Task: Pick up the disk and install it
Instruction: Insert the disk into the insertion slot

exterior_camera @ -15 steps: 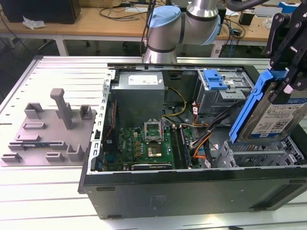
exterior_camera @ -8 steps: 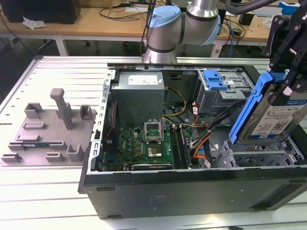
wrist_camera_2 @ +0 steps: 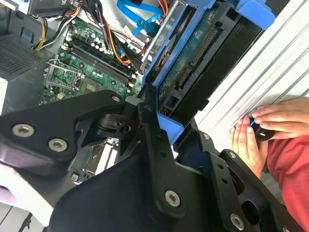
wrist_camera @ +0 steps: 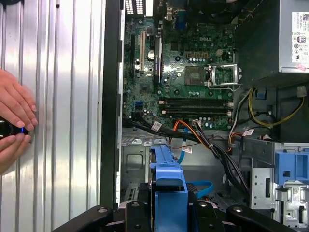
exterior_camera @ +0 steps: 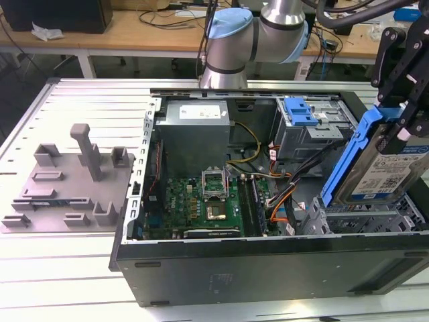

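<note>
In the exterior view the disk (exterior_camera: pixel 383 164), a silver drive with a white-and-blue label in a blue bracket, hangs tilted on edge. It is above the drive bay (exterior_camera: pixel 365 216) at the front corner of the open computer case (exterior_camera: pixel 268 258), on the exterior view's right. My gripper (exterior_camera: pixel 404 129) is half open around the disk's upper end. In the second wrist view the disk (wrist_camera_2: pixel 193 63) shows its green circuit board, between my black fingers (wrist_camera_2: pixel 150 126). In the first wrist view the disk's blue bracket (wrist_camera: pixel 169 186) sits edge-on between the gripper (wrist_camera: pixel 169 210) arms.
Inside the case lie the motherboard (exterior_camera: pixel 201 201), a grey power supply box (exterior_camera: pixel 194 131), a metal cage with a blue tab (exterior_camera: pixel 301 114) and orange and black cables (wrist_camera: pixel 203 133). A grey fixture plate (exterior_camera: pixel 67 181) lies on the exterior view's left. A person's hands (wrist_camera_2: pixel 270 121) rest on the ribbed table beside the case.
</note>
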`<state>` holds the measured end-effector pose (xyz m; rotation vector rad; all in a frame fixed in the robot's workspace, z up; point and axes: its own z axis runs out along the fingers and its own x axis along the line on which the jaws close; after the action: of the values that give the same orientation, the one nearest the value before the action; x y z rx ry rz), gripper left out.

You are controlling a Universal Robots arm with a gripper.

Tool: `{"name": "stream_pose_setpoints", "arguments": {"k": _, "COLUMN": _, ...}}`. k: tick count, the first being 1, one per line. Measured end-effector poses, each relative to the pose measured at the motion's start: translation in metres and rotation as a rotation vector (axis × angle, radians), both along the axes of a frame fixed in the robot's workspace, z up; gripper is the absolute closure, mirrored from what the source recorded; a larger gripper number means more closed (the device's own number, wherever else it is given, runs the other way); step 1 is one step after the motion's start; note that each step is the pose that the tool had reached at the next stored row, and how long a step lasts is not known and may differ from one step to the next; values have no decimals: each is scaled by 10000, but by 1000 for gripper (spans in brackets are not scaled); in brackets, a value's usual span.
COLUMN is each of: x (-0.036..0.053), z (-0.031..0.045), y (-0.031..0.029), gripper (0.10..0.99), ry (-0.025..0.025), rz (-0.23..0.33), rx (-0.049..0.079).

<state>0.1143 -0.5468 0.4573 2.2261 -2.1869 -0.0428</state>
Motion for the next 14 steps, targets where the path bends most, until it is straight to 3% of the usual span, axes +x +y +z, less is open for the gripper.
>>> {"name": "stream_pose_setpoints", "arguments": {"k": 5, "x": 0, "z": -4, "y": 50, "gripper": 718, "ry": 0, "rz": 0, "rx": 2}}
{"name": "stream_pose_setpoints", "arguments": {"k": 14, "x": 0, "z": -49, "y": 50, "gripper": 718, "ry": 0, "rz": -50, "rx": 1}}
